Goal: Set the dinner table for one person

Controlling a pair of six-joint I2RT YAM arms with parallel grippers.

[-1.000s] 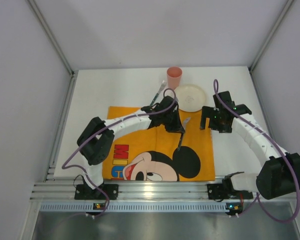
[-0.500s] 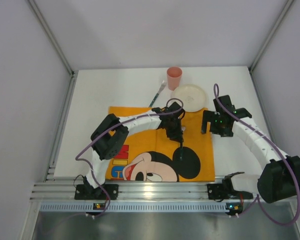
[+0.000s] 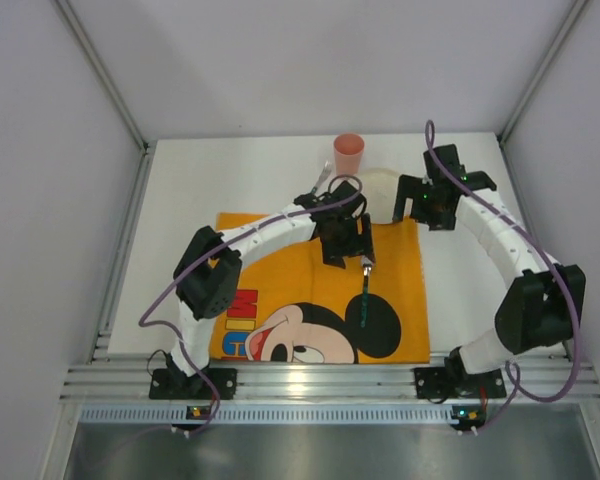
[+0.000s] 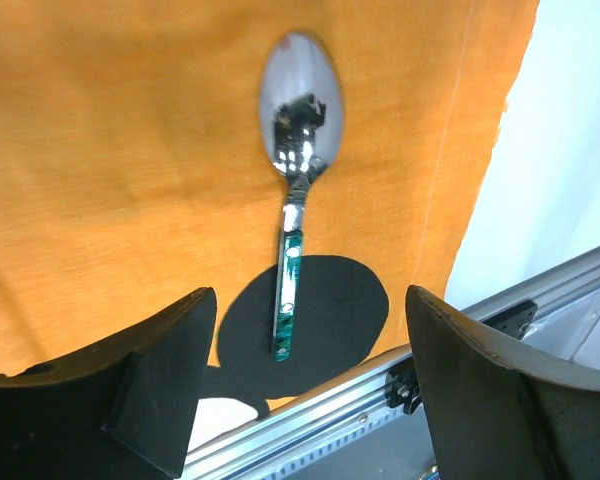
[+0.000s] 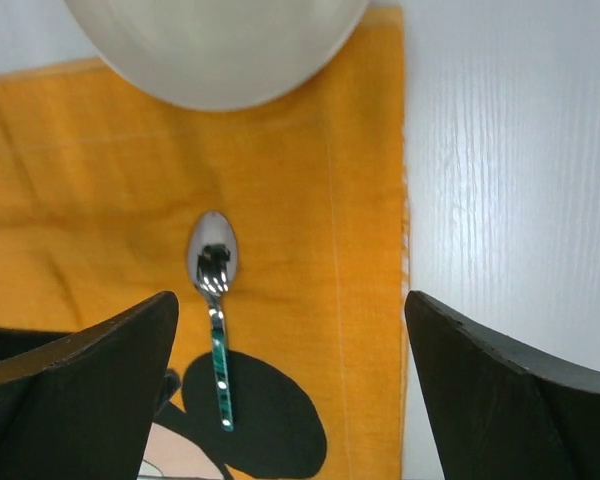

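Note:
A spoon (image 3: 364, 291) with a green handle lies flat on the orange cartoon-mouse placemat (image 3: 280, 265), its handle over the black ear; nothing is touching it. Just beyond its bowl my left gripper (image 3: 348, 250) hovers open and empty. In the left wrist view the spoon (image 4: 292, 200) lies ahead of the wide-spread fingers (image 4: 160, 380). My right gripper (image 3: 420, 208) is open over the near right edge of the white plate (image 3: 378, 186). Its wrist view shows the plate (image 5: 220, 50), the spoon (image 5: 214, 300) and white dinner table (image 5: 500, 200). A pink cup (image 3: 348, 155) stands behind.
A fork (image 3: 323, 178) lies on the dinner table (image 3: 200, 180) left of the cup, partly hidden by the left arm. Grey walls enclose the table on three sides. An aluminium rail (image 3: 310, 380) runs along the near edge.
My left gripper opened and let the spoon go onto the placemat, but has barely moved. The right arm swung forward and now covers part of the plate.

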